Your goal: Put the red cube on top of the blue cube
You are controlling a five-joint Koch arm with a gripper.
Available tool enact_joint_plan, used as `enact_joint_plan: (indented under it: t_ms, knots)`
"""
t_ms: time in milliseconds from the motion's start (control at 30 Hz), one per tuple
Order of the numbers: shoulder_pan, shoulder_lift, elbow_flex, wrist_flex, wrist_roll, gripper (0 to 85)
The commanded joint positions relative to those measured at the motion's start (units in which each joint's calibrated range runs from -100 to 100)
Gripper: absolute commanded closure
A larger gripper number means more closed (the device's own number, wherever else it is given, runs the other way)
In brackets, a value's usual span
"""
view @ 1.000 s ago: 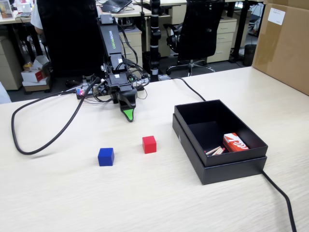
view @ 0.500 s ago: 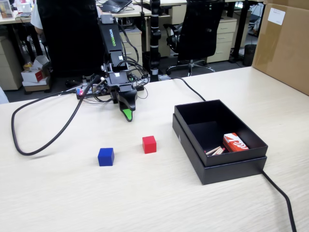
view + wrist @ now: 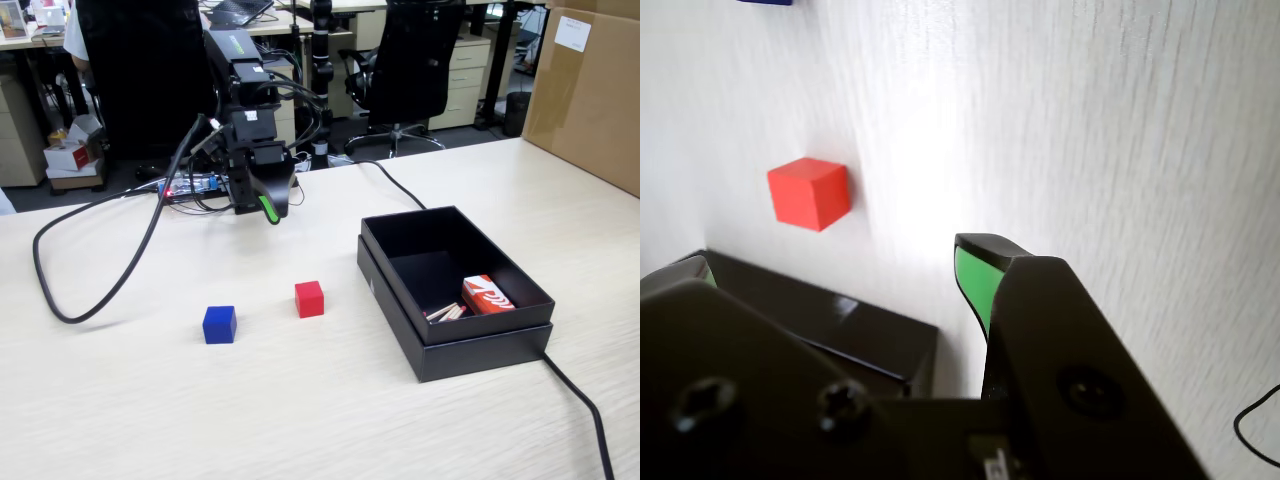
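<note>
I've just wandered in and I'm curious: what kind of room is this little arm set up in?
Most likely an office. Behind the pale wooden table stand black swivel chairs and desks with drawer units, and a large cardboard box sits at the right.

A pale wood-grain table point(image 3: 300, 410) is seen in the foreground of the fixed view, evenly lit from above. An open-plan office is shown behind it. Two black office chairs point(image 3: 425, 60) are placed at the far edge, with beige drawer cabinets point(image 3: 470, 80) and desks point(image 3: 20, 110) beyond them. A large cardboard box point(image 3: 590, 90) is stood at the right edge of the table. Smaller cartons point(image 3: 68, 155) are stacked on the dark floor at the left. In the wrist view the tabletop is washed out by a bright glare.
</note>
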Motion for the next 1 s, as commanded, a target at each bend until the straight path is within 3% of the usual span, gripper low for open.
enact_joint_plan:
  t_ms: [0, 167, 400, 600, 967]
  knots:
    - [0.10, 9.25, 11.65, -5.55, 0.05, 38.4]
    - [-0.34, 24.51, 27.15, -12.37, 0.10, 39.6]
    - [0.05, 40.80, 39.48, -12.37, -0.05, 39.5]
    - [0.29, 55.83, 45.47, -13.67, 0.39, 39.5]
    - [0.10, 67.08, 49.37, -13.67, 0.63, 39.5]
